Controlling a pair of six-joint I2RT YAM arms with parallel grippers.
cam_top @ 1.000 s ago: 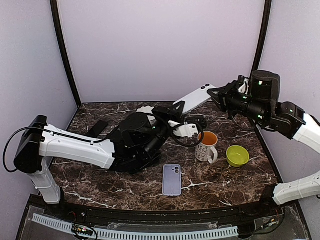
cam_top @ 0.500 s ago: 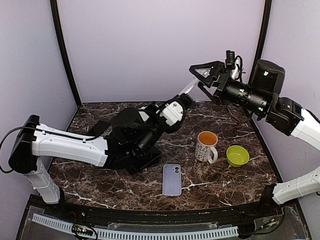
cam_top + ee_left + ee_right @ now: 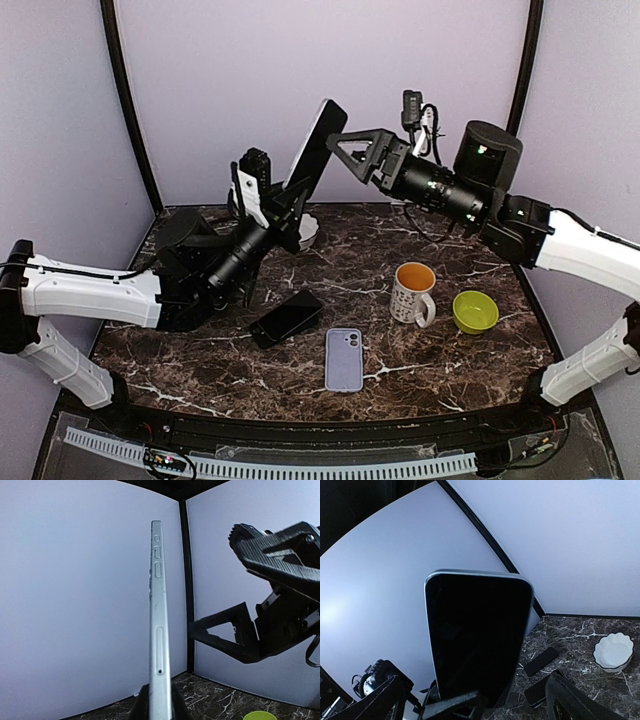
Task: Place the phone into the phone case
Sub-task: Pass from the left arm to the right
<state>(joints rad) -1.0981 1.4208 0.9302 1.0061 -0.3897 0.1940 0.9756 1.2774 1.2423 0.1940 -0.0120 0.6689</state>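
Phone (image 3: 318, 140) held upright, high up (dark screen, silver edge); lavender case (image 3: 344, 359) flat, front-ctr, well apart.

Phone (image 3: 318, 140) is held on end above the back half of the table (image 3: 450, 372), lower end clamped in left gripper (image 3: 296, 195). Phone case (image 3: 344, 358) is laid at 6 o'clock, near the front edge. Second handset (image 3: 287, 317) is set just beside the case, at its 10 o'clock. Mug (image 3: 413, 290) is placed at the case's 1 o'clock, bowl (image 3: 475, 311) near the mug's 3 o'clock. Scalloped dish (image 3: 613, 651) is found at 12 o'clock, far back.
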